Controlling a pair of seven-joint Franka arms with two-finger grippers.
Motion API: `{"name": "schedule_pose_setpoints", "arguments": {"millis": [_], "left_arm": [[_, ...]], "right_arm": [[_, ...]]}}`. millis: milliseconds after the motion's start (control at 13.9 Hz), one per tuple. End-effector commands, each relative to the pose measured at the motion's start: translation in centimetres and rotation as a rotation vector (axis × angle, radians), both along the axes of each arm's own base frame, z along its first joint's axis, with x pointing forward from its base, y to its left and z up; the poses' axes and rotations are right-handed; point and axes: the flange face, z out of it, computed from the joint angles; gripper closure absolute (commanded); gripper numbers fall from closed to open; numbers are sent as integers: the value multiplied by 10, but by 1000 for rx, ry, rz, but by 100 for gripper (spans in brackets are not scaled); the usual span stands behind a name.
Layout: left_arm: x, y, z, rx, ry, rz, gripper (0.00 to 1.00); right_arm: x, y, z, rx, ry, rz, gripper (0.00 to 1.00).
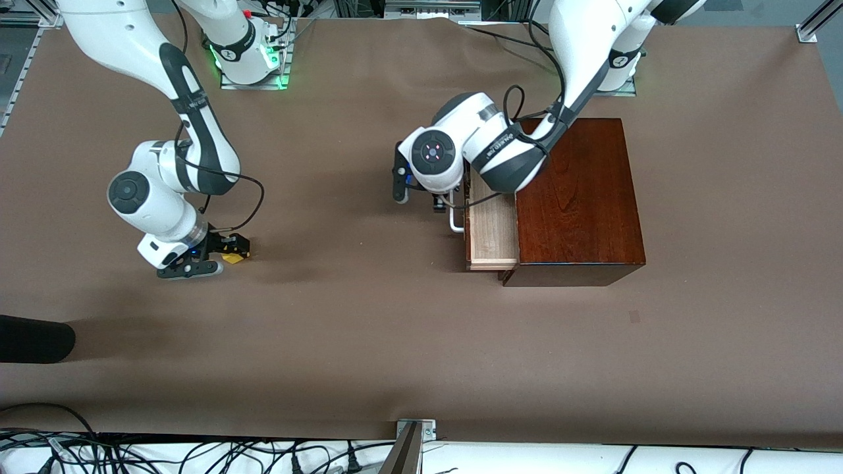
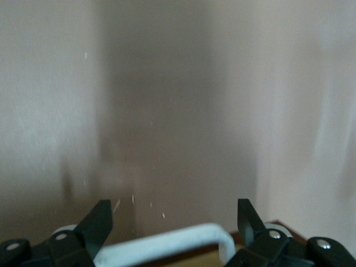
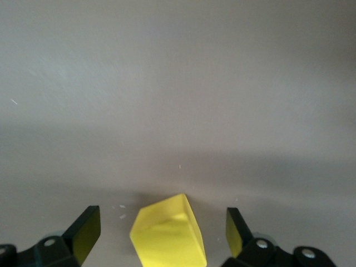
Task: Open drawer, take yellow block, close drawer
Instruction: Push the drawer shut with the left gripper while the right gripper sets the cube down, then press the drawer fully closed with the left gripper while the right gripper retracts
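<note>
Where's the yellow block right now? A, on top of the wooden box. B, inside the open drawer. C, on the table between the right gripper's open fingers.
C: the yellow block sits on the table between the right gripper's spread fingers, away from the drawer.

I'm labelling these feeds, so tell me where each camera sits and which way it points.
Front view: high across the table, facing both arms, the drawer partly open.
Left wrist view: on the left arm, the left gripper open astride the white handle.
Right wrist view: the right gripper open around the yellow block.
Shared: handle, block.
</note>
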Motion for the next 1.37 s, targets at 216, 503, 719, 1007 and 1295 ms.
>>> {"name": "schedule_pose_setpoints", "arguments": {"millis": [216,503,719,1007,1295], "left_arm": [[17,52,28,164,2,-32,0],[30,86,36,222,34,4,0],[31,88,44,228,21,4,0],[39,88,96,179,-59,32,0],[66,157,188,136,-181,129,0]], "right_arm": [[16,11,141,62,44,64,0],[2,12,235,81,52,98,0],[-8,14,290,82,79,119,0],[-26,18,318,68,131,64,0],[-52,24,345,48,164,-9,0]]}}
